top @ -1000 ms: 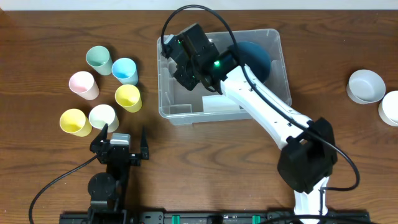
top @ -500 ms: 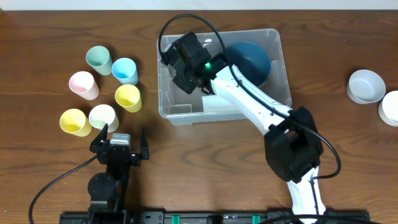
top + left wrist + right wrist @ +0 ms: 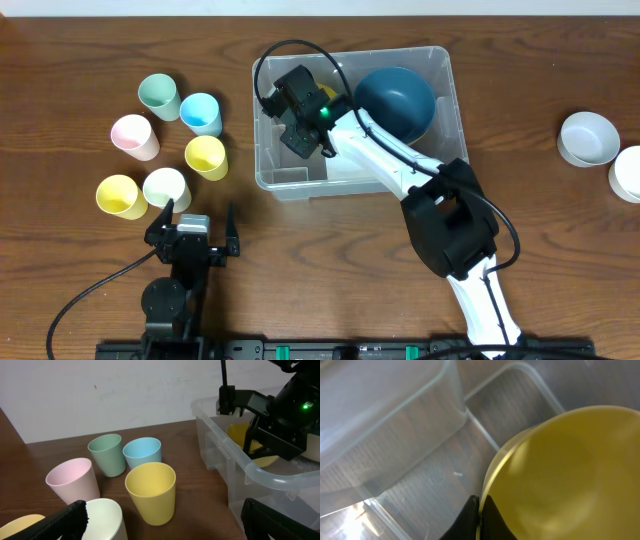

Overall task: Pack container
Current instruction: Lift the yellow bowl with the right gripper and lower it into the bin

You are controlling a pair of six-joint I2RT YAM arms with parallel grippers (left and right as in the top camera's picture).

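Note:
The clear container (image 3: 290,178) stands at the middle back of the table, and its near wall (image 3: 260,477) also shows in the left wrist view. Inside it lie a dark blue bowl (image 3: 395,100) on the right and a yellow bowl (image 3: 560,475) at the left end. My right gripper (image 3: 479,510) reaches into the container's left end, and its jaws pinch the yellow bowl's rim. From above only a sliver of that bowl (image 3: 345,97) shows beside the wrist. My left gripper (image 3: 192,215) rests open near the front left, empty.
Several pastel cups stand left of the container: green (image 3: 158,95), blue (image 3: 201,113), pink (image 3: 134,136), yellow (image 3: 206,156), another yellow (image 3: 119,196) and white (image 3: 165,187). Two white bowls (image 3: 588,137) sit at the right edge.
My right wrist has moved down into the container's left end with the yellow bowl, uncovering more of the blue bowl. The left arm has not moved.

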